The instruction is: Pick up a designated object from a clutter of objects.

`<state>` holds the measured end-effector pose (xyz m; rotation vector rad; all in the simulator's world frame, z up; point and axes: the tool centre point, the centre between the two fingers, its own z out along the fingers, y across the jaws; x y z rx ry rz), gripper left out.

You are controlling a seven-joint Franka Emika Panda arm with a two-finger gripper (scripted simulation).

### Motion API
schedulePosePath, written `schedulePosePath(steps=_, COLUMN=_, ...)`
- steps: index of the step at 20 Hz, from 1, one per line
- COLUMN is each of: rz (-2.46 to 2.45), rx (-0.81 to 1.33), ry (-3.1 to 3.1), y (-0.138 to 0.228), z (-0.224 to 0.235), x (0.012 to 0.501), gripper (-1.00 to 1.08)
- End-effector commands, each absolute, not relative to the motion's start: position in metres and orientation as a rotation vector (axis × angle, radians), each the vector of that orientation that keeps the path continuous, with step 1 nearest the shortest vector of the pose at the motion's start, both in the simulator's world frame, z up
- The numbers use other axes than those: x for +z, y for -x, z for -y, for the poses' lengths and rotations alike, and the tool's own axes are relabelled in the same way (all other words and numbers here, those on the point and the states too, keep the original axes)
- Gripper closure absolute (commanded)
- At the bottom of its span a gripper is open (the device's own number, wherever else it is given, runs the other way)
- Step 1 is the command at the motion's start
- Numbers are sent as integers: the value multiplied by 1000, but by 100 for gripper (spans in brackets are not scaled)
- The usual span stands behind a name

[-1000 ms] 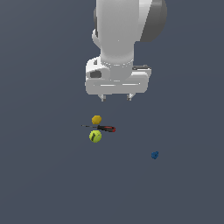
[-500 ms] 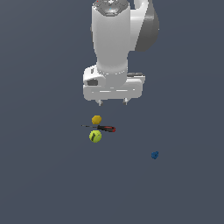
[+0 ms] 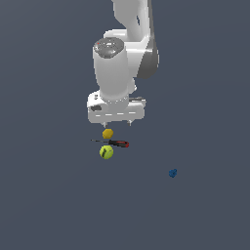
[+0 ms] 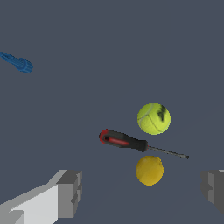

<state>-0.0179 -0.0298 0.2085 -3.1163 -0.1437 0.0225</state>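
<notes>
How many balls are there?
1. The yellow lemon lies on one side of the screwdriver, between the open pincer's fingers; the tennis ball lies on the other side. None seems hidden.

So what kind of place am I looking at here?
Probably a computer simulation, not a real room: a flat, featureless grey floor, a white robot arm, and a few loose items, a yellow lemon, a tennis ball and a screwdriver.

Background is a single uniform surface [image 3: 44,195], dark slate blue-grey, matte, filling both views edge to edge. No seam, horizon or wall line is distinguishable, so floor and backdrop cannot be told apart. No furniture or windows appear. Lighting is even and diffuse, without strong highlights or distinct cast shadows on the ground. Surface texture is plain, unpatterned.
</notes>
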Motion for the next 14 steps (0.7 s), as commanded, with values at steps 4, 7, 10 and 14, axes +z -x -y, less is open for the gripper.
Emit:
schedulePosePath(steps=4, rz=191, rx=13, ry=3118, y=37, z=54, x=161, gripper=-92)
schedulePosePath(steps=7, rz=217, rx=9, ry=3120, y=50, z=65, x=138, gripper=-92)
schedulePosePath(steps=10, rz=239, rx=5, ry=3122, y=63, z=75, x=118, gripper=-92)
schedulePosePath(steps=14, rz=263, rx=3, ry=3124, y=78, z=85, x=99, gripper=-92)
